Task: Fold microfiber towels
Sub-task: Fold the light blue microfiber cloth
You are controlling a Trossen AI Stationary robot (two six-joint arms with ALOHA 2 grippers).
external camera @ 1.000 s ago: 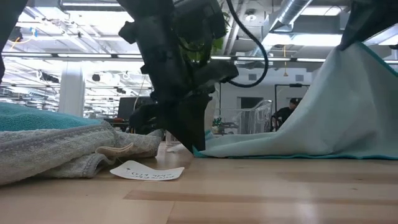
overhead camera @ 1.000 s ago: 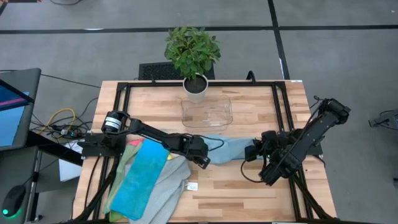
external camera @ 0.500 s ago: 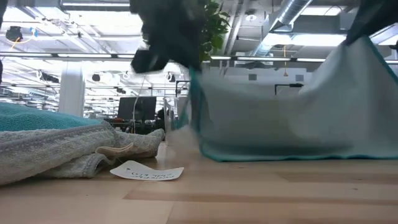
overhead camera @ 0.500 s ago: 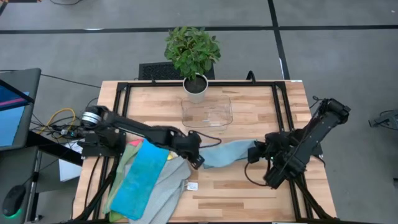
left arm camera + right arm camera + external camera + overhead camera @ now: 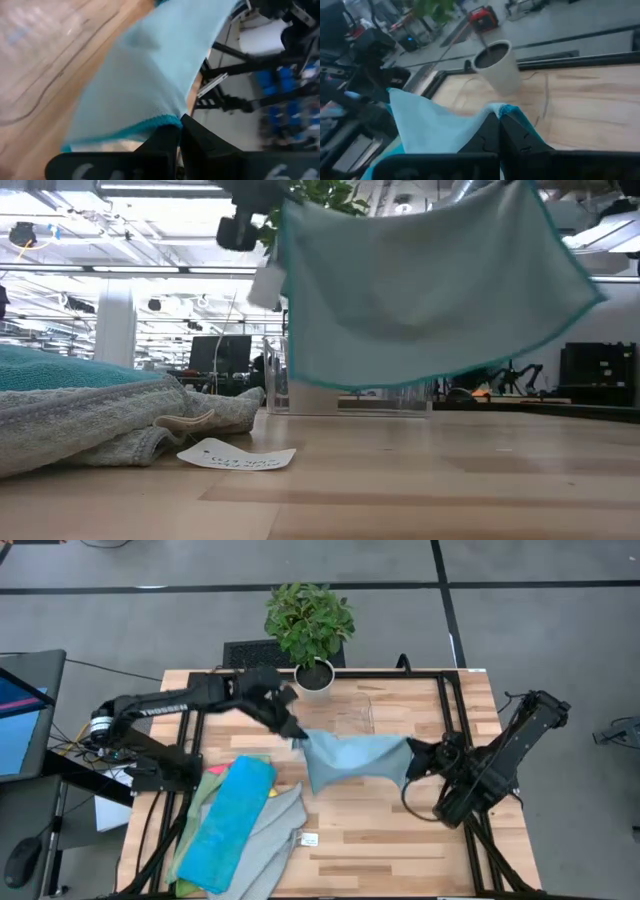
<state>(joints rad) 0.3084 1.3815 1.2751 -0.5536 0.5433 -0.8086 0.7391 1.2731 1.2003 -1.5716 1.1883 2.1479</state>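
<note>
A light grey microfiber towel with teal edging (image 5: 350,758) hangs spread between my two grippers, clear of the table (image 5: 420,290). My left gripper (image 5: 297,736) is shut on its left corner, near the middle of the table. My right gripper (image 5: 410,762) is shut on its right corner. A bright blue towel (image 5: 232,825) lies on a grey towel (image 5: 272,845) in a pile at the near left. My left gripper pinches a corner of the towel at its teal edge (image 5: 161,120) between its two fingers, slanting downward from the left. The cloth hangs away from the fingers, lifted clear. My right gripper pinches the opposite top corner at the teal hem (image 5: 506,110) between its two fingers, coming from the table's right. The towel's top edge sags slightly between the two holds.
A potted plant (image 5: 314,678) stands at the far edge, with a clear plastic tray (image 5: 345,718) just in front of it, behind the hanging towel. A white tag (image 5: 308,838) lies on the wood beside the pile. Bare wood lies near and right.
My left gripper has risen and swung toward the far edge, carrying its corner of the towel. My right gripper has risen a little. The towel, which lay partly on the table, is now lifted clear and spread out between the two grippers.
</note>
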